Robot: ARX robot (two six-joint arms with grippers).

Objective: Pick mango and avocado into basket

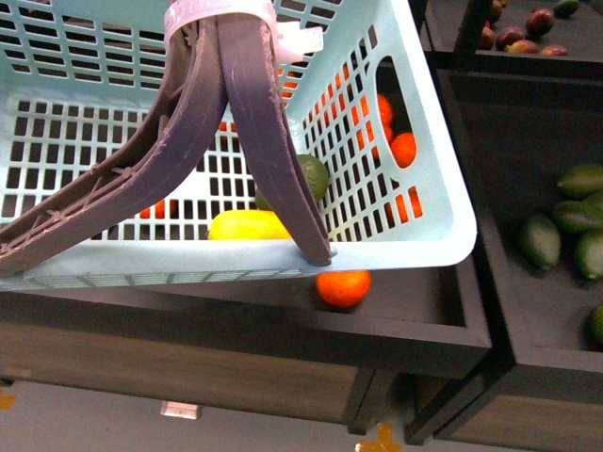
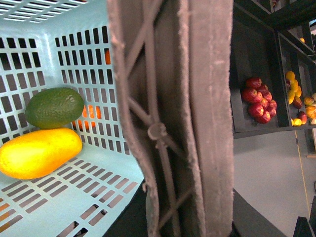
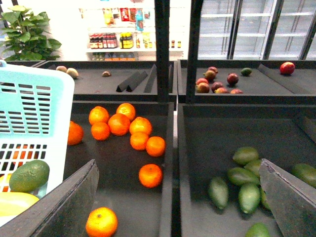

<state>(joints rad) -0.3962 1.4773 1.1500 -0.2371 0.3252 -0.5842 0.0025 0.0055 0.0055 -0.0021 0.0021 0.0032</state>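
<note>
Right gripper (image 3: 177, 197): in the right wrist view its two dark, flat-faced fingers (image 3: 64, 205) stand spread wide apart with nothing between them, poised above the produce bins. Left gripper: not distinguishable in any view; whether it is released or clenched cannot be told, since the left wrist view is filled by the basket handles (image 2: 173, 118) passing close to the lens.

Basket (image 1: 415, 235): light turquoise plastic, walls and floor pierced by rectangular slots, seen tilted over the dark shelf edge in the front view. Its two grey-brown ribbed handles, rough along their edges, meet at the top under a white tie (image 1: 226, 19).

Mango (image 2: 38, 153): smooth, oblong, yellow shading to orange, lying on the basket floor. Avocado (image 2: 54, 107): smooth, dark green, egg-shaped, resting just beside the mango toward the slotted wall; contact between the two appears likely.

Surroundings: a dark bin holds loose oranges (image 3: 121, 123), some showing through the basket slots, one orange (image 1: 343, 286) just below the basket rim in the front view. The neighbouring bin holds green mango-like fruits (image 3: 242, 182). A rear shelf carries red-and-green fruits (image 3: 217, 81); a leafy plant (image 3: 27, 32) stands far behind.
</note>
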